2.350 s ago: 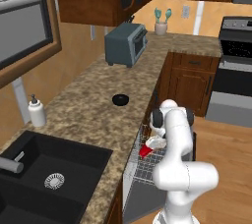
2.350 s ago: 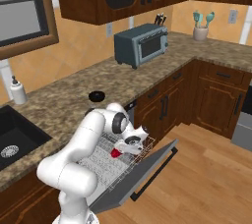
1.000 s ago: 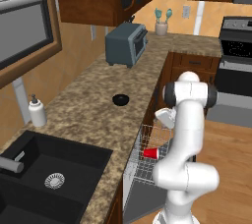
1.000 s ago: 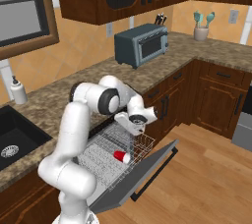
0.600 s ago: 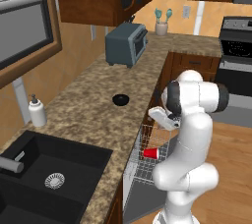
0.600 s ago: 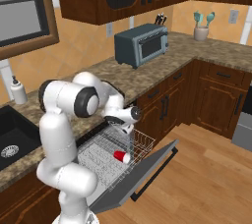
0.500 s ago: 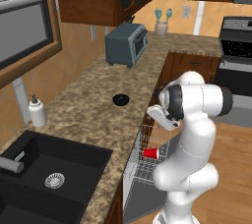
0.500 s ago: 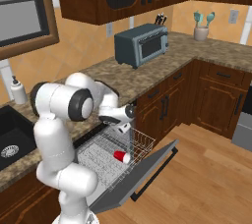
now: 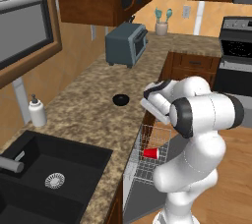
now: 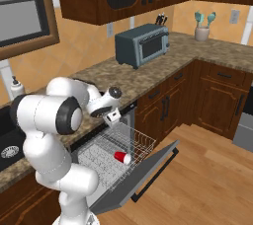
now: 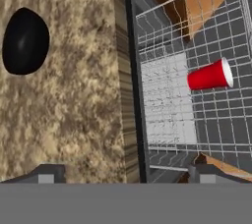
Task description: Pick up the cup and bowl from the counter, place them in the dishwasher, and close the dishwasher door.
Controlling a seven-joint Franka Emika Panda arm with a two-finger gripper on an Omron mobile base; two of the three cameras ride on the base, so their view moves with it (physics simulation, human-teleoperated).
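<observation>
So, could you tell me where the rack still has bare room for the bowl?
The rack is bare except where the cup lies on its side. The free patch lies between the cup and the counter edge. The bowl sits on the counter.

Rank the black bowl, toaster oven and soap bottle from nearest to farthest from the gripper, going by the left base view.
From the open gripper at the counter edge:
1. bowl, on the counter just beside it.
2. toaster oven, farther back along the counter.
3. soap bottle, by the sink, across the counter.
</observation>
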